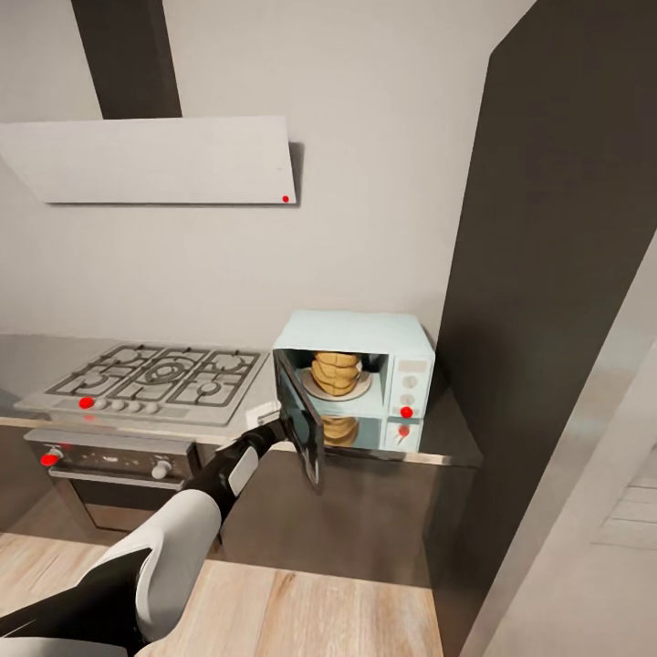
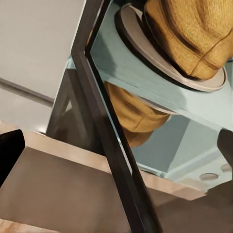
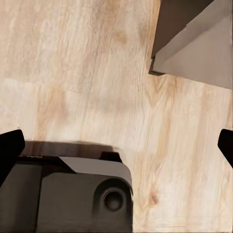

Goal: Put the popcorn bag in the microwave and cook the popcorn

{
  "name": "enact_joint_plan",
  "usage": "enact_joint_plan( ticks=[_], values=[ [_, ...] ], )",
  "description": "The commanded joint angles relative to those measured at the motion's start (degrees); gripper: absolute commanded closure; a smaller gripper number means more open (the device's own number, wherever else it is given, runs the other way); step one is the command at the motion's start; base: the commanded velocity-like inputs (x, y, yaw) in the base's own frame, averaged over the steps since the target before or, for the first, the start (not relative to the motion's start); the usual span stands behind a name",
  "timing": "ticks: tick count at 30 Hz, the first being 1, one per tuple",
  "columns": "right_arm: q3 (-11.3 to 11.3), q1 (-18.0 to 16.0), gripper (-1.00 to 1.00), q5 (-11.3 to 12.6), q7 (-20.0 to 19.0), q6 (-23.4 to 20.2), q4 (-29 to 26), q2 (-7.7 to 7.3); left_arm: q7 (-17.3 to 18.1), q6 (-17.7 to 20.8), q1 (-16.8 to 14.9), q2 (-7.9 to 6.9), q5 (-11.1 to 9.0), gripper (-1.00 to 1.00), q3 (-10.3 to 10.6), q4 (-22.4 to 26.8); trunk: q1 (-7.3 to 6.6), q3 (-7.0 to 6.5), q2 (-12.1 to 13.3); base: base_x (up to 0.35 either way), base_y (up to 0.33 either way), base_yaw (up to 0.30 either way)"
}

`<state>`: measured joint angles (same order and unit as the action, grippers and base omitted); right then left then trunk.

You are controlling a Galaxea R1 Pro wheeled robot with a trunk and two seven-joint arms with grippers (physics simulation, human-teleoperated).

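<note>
Reaching left arm (image 1: 196, 511) meets microwave (image 1: 365, 365) door (image 1: 301, 424).

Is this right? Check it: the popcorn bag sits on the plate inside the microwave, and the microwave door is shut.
Not quite. The popcorn bag does sit on the plate inside the microwave, but the door is open, swung out toward the robot, as the head view shows.

grey countertop (image 1: 438, 452), microwave (image 1: 365, 365) on it
</note>
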<state>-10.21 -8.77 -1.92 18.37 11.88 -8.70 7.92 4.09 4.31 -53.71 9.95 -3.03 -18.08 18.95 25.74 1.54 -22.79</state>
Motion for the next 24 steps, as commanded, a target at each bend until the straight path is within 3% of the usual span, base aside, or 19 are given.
enact_joint_plan(
  ticks=[1,8,12,24],
  values=[
    [0.8,0.2,-1.0,0.2,0.3,0.1,0.1,-0.16,0.3,0.4,0.0,0.05,-0.4,-1.0,-0.4,0.1,0.04,0.13,-0.1,0.0,0.0,0.0],
    [6.9,2.5,-1.0,0.7,-0.4,0.0,0.1,-2.22,0.3,0.4,0.0,0.05,-0.5,-1.0,-0.4,0.1,0.04,0.13,-0.1,0.0,0.0,0.0],
    [7.6,3.0,-1.0,0.7,-2.3,0.1,0.1,-2.45,0.3,0.4,0.0,0.05,-0.6,-1.0,-0.4,0.1,0.04,0.13,-0.1,0.0,0.0,-0.114],
    [7.6,3.8,-1.0,0.7,-2.5,0.1,0.1,-2.47,0.3,0.4,0.0,0.05,-0.6,-1.0,-0.4,0.1,0.04,0.13,-0.1,0.0,0.0,-0.072]
  ],
)
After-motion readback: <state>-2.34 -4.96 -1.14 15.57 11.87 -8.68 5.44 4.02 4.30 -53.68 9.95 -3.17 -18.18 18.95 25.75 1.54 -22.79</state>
